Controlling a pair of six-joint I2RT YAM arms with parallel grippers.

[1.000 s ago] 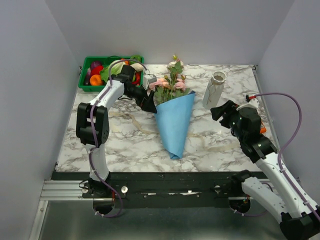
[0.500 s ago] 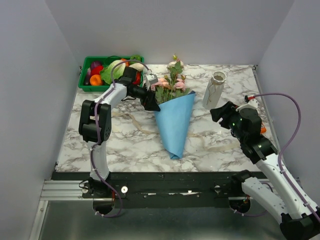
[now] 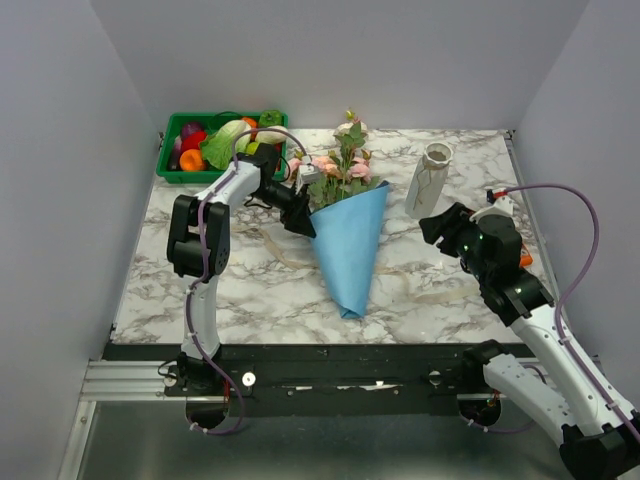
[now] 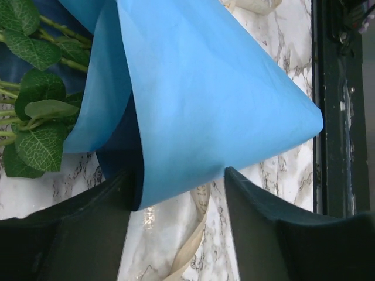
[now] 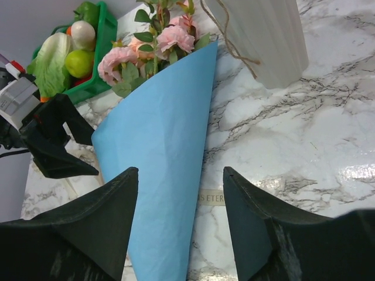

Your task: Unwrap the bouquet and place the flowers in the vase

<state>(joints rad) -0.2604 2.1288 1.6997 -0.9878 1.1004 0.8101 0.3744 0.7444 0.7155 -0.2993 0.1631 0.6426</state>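
While the bouquet [image 3: 348, 245] lies flat in the middle of the marble surface [image 3: 250, 300], with its point toward you and its open mouth toward the back wall, its largest part is the blue paper sheet [image 4: 205, 88], rolled into a cone. This paper looks light and a little stiff. I judge that it will keep its fold but will crease or tear if you pull hard, and it may slide on the smooth marble. Take it at the free overlapping edge on the left side of the cone, not at the body.

The flowers [image 3: 340, 170] stick out of the mouth, pink blooms and green leaves, near the green crate [image 3: 172, 177] of toy vegetables. Their stems are hidden inside the paper. The heads look soft and fragile, so hold the stems when you lift them.

The vase [image 3: 425, 185] stands upright to the right of the flowers, apart from the paper. It is narrow and probably easy to tip. A beige ribbon [image 4: 190, 252] lies loose on the surface beside the cone.

Your left gripper [image 4: 179, 181] has its jaws apart with the paper's left edge between them, not yet pressed on it. Your right gripper [image 5: 180, 175] is also spread and holds nothing, near the vase.
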